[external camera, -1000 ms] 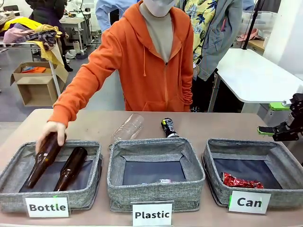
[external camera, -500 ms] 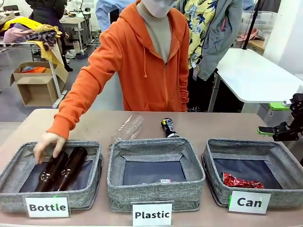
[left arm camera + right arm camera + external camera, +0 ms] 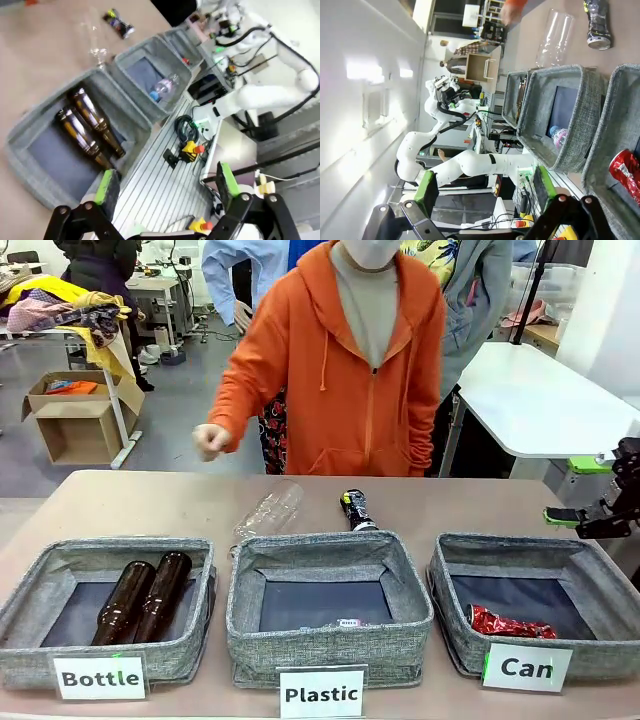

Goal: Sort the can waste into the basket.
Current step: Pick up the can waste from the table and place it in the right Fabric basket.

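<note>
- The crushed black metal can with white and yellow print lies on its side on the tan table. It is just beyond the far rim of the middle grey basket labelled "Plastic".
- The crushed shiny red metal can already sits inside the grey woven-fabric basket labelled "Can", at its near left. Judged: only the black can and the clear plastic bottle are left to sort.
- The right gripper hangs at the right edge, just beyond the Can basket, jaws spread and empty. The left gripper is likewise wide and empty.
- Use the right arm, which is nearer. Come down from above and close across the can's short axis, since a crushed body may slip.
- Lift it clear of the fabric rims before you travel right, and let go low over the dark floor beside the red can.
- The clear crumpled plastic bottle lies left of the black can, near but apart. Keep your fingers off it.
- The two brown glass bottles lie in the grey basket labelled "Bottle", well clear.
- The person's hand is loosely clenched, holds nothing and is raised over the far left edge. Watch it while you reach.
</note>
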Controlling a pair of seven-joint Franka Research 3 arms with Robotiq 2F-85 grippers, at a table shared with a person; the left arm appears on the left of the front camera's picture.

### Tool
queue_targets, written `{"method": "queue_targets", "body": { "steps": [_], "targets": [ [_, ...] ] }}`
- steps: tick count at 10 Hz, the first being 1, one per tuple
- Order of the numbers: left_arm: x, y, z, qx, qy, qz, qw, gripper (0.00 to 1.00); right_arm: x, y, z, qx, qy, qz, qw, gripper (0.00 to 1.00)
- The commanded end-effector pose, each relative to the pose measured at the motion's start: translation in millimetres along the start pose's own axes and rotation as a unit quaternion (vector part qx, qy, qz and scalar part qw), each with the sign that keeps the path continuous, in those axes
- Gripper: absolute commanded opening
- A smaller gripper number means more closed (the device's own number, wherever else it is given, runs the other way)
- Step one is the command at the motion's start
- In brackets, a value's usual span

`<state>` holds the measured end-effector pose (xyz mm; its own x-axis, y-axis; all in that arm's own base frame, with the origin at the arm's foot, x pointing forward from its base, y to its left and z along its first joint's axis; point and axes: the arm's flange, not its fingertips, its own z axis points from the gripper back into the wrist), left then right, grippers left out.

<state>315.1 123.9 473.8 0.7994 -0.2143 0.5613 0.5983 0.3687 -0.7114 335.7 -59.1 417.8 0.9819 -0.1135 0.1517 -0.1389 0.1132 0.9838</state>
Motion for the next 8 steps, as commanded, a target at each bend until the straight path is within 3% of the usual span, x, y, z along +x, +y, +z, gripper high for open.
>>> {"method": "queue_targets", "body": {
  "steps": [1,2,3,8],
  "targets": [
    [12,29,-38,-0.068,-0.013,-0.017,0.997,1.0,-1,2,1,-0.009,0.001,0.003,1.0,1.0],
    [19,37,-57,-0.088,-0.003,-0.012,0.996,1.0,-1,2,1,-0.009,0.001,0.003,1.0,1.0],
    [8,13,-29,-0.031,-0.002,-0.009,0.999,1.0,-1,2,1,-0.009,0.001,0.003,1.0,1.0],
    [8,13,-29,-0.031,-0.002,-0.009,0.999,1.0,-1,2,1,-0.009,0.001,0.003,1.0,1.0]
  ]
}}
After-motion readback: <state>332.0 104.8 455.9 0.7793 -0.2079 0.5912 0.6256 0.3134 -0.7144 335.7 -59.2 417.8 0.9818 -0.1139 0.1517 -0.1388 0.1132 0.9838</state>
